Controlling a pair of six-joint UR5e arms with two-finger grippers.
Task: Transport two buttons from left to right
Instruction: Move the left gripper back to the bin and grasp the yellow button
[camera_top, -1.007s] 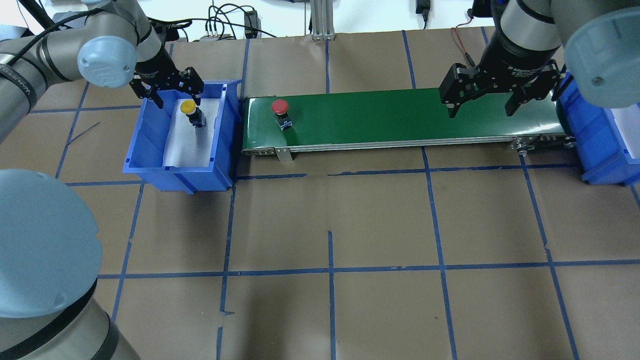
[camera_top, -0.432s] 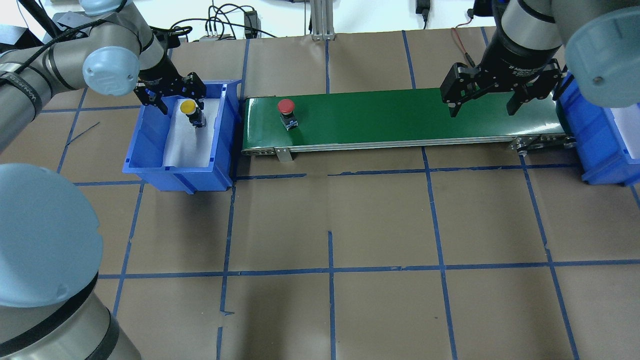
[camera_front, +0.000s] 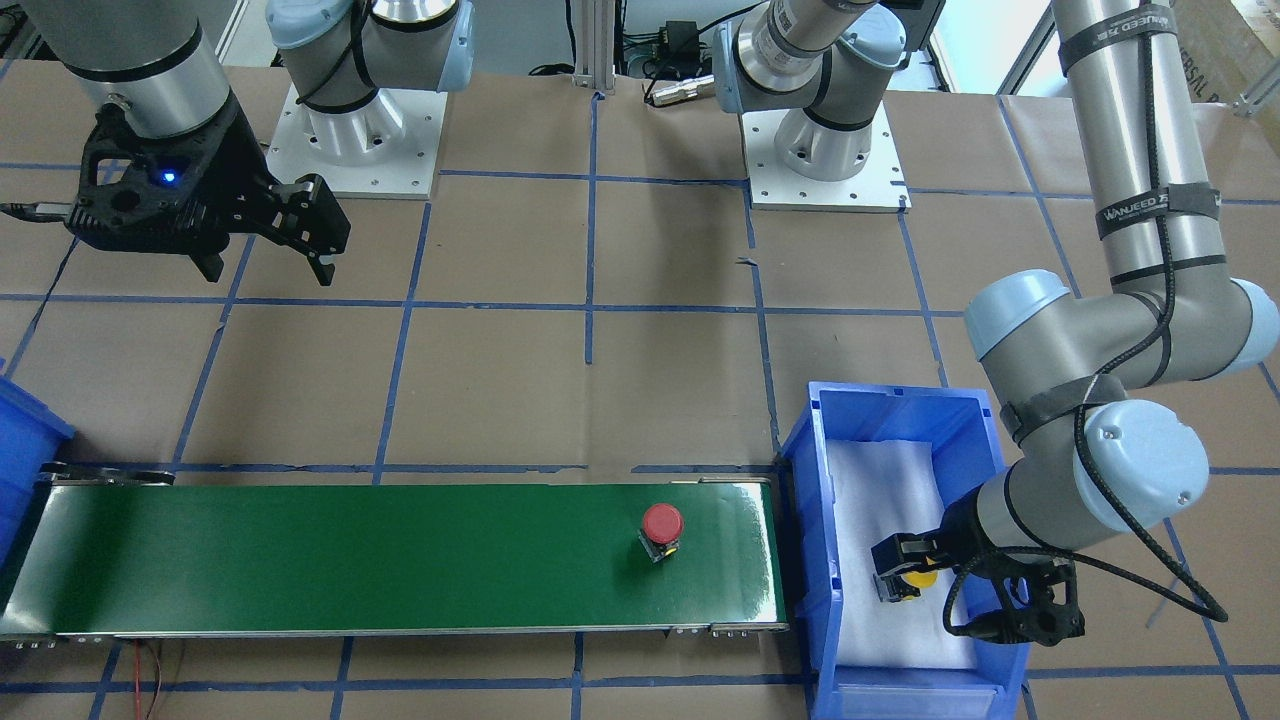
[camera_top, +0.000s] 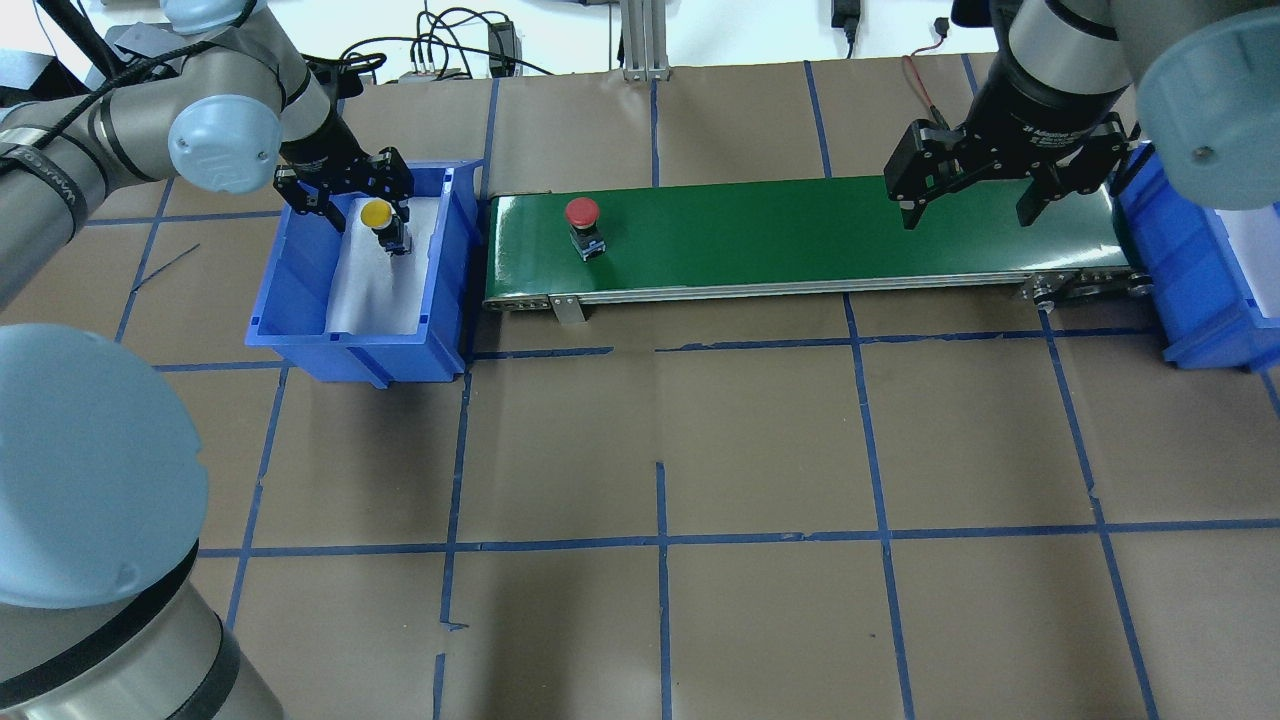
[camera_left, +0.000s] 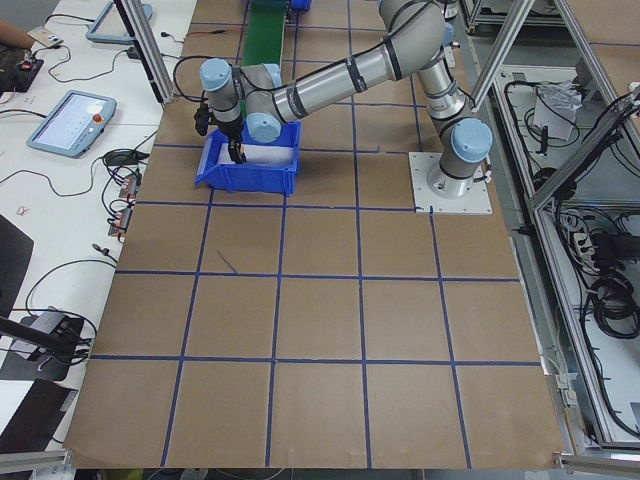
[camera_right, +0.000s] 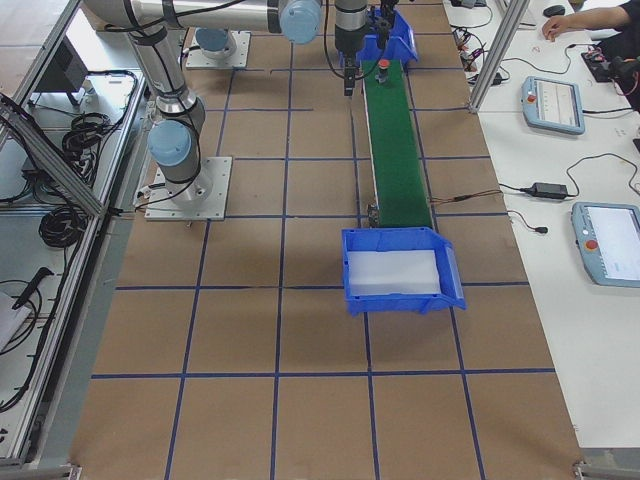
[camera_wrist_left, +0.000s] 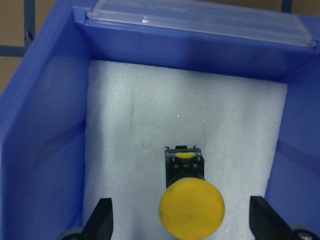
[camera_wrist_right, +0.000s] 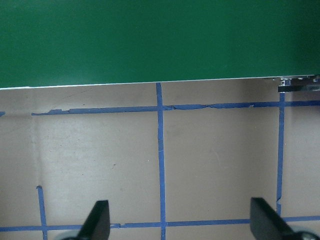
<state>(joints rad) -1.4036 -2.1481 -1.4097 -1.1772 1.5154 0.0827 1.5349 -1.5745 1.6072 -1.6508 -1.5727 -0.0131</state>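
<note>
The yellow button stands on white foam in the left blue bin. My left gripper is open and low in the bin, with a finger on each side of the yellow cap and not touching it. The left wrist view shows the yellow button between the fingertips. The red button stands upright on the green conveyor belt near its left end. My right gripper is open and empty above the table on the near side of the belt.
A second blue bin with a white foam liner stands at the belt's right end. The belt has a metal side rail and a bracket on the near side. Brown paper with blue tape lines covers the table.
The red button has moved a little to the right along the belt. My left gripper has come down around the yellow button. The right gripper has barely shifted.
</note>
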